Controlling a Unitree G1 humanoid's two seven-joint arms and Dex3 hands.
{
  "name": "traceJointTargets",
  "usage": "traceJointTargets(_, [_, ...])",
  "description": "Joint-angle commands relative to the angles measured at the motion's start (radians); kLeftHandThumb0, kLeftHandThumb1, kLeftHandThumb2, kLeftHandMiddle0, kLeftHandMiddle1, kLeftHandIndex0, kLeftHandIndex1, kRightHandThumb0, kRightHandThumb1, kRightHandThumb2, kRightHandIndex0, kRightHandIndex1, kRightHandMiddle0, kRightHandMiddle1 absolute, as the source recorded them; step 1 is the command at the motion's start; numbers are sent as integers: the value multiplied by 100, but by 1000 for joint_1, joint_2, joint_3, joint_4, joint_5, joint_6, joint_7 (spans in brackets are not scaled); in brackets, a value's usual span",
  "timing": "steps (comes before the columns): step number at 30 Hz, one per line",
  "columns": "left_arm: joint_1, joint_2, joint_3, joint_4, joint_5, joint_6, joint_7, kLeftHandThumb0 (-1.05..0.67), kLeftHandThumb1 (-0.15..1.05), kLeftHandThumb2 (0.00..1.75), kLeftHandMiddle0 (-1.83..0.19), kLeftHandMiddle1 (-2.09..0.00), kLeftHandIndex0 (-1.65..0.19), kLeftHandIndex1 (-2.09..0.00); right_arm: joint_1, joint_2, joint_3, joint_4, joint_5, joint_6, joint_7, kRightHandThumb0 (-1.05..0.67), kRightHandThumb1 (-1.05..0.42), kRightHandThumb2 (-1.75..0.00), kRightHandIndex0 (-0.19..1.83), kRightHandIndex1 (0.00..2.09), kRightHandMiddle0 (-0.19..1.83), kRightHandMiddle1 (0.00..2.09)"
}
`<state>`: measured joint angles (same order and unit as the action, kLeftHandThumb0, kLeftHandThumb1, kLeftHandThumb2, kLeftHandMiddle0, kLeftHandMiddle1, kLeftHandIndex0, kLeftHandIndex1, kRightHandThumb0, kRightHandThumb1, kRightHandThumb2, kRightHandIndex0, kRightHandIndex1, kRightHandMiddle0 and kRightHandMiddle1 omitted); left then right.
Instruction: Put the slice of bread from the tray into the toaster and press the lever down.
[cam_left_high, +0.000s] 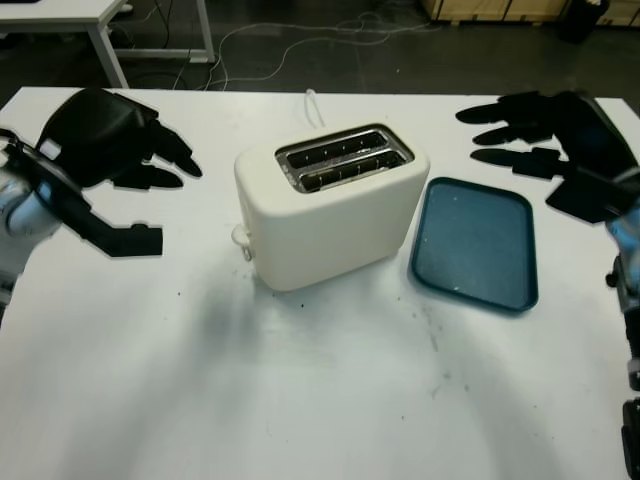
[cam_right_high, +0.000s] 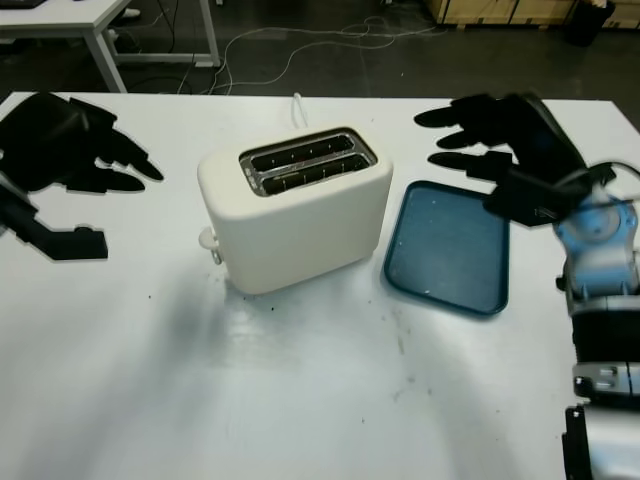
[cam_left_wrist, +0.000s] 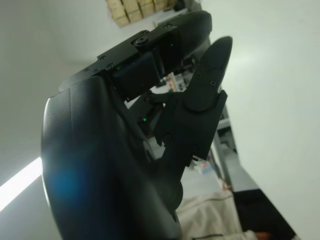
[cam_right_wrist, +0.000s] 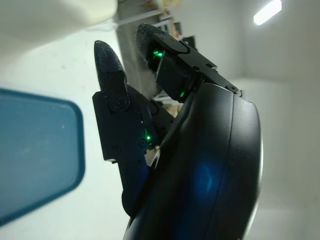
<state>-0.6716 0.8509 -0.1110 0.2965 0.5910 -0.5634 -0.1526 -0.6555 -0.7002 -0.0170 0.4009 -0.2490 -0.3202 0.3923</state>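
Note:
A cream two-slot toaster (cam_left_high: 330, 215) stands mid-table, and its slots (cam_left_high: 343, 158) show dark metal grilles. I cannot tell whether bread is inside. Its lever knob (cam_left_high: 241, 237) sits low on the end facing my left hand. The blue tray (cam_left_high: 478, 243) lies just right of the toaster, and no bread shows on its floor. My left hand (cam_left_high: 172, 195) hovers open above the table, left of the toaster. My right hand (cam_left_high: 478, 135) hovers open beyond the tray's far right corner. The right wrist view shows the tray (cam_right_wrist: 35, 150) beside the fingers (cam_right_wrist: 112, 75).
The toaster's white cord (cam_left_high: 314, 104) runs off the table's far edge. Past that edge are a dark floor with cables (cam_left_high: 290, 45) and a table leg (cam_left_high: 108, 50). White tabletop (cam_left_high: 320, 390) stretches in front of the toaster.

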Motion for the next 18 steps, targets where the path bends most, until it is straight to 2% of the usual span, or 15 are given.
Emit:
traceJointTargets(1, [-37, -9, -29, -7, 30, 28, -39, -62, 89, 2, -107, -100, -134, -12, -44, -21, 32, 20, -26, -8, 21, -31, -90, -1, 107, 2, 93, 1])
traceJointTargets(7, [-48, -8, -55, -93, 55, 163, -202, -71, 92, 10, -100, -106, -130, -16, -79, -35, 87, 23, -85, -11, 37, -23, -88, 0, 107, 1, 93, 0])
traceJointTargets(11, [-31, 1, -61, -171, 70, 281, -344, -70, 92, 7, -100, -94, -126, -18, -66, -38, 87, 15, -83, -16, 39, -20, -87, 0, 106, 0, 94, 1])
traceJointTargets(15, [7, 0, -35, -220, 65, 323, -352, -65, 92, 4, -102, -93, -126, -18, -46, -35, 79, 14, -78, -16, 27, -20, -87, 0, 105, 0, 94, 1])
traceJointTargets(18, [44, -2, -8, -245, 65, 338, -319, -62, 92, 4, -96, -103, -124, -22, -21, -35, 66, -2, -72, -7, 19, -21, -87, 0, 103, 0, 93, 0])
